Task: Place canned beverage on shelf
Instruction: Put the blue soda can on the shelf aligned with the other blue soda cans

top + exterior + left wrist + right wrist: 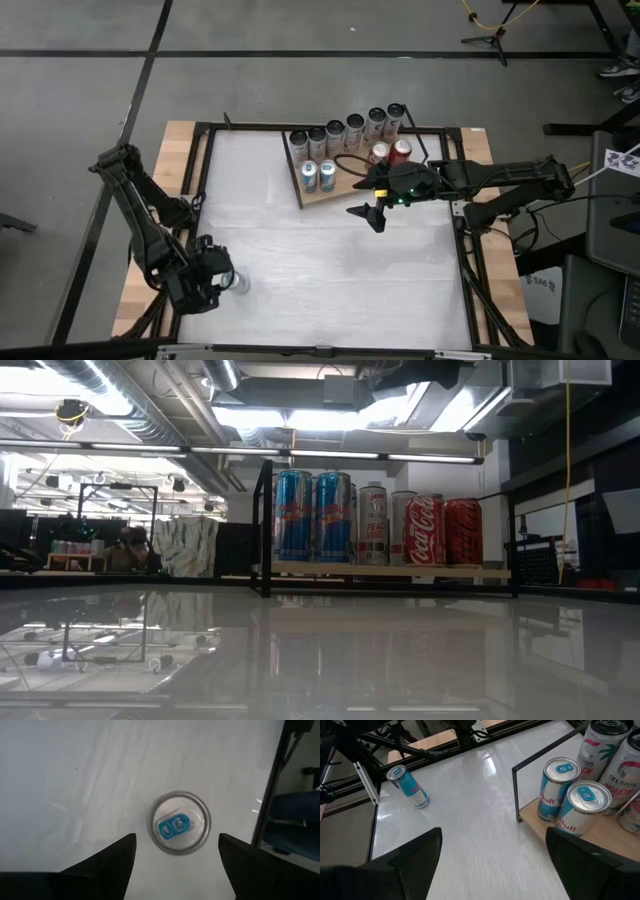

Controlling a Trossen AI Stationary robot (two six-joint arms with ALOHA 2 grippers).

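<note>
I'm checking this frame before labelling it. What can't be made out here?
- Lone can: left wrist view shows only its top; label hidden.
- Left gripper: high view, the arm covers its fingertips.
- Shelf: low view, the front cans hide the back row.
- Right gripper: absent from the low view.

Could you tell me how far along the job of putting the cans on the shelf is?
Mostly done: many cans already stand on the shelf. In hand: the left gripper, open, hangs directly above the last can, upright near the table's left front corner. Left: grasping, carrying and shelving it. The right gripper waits open beside the shelf.
</note>
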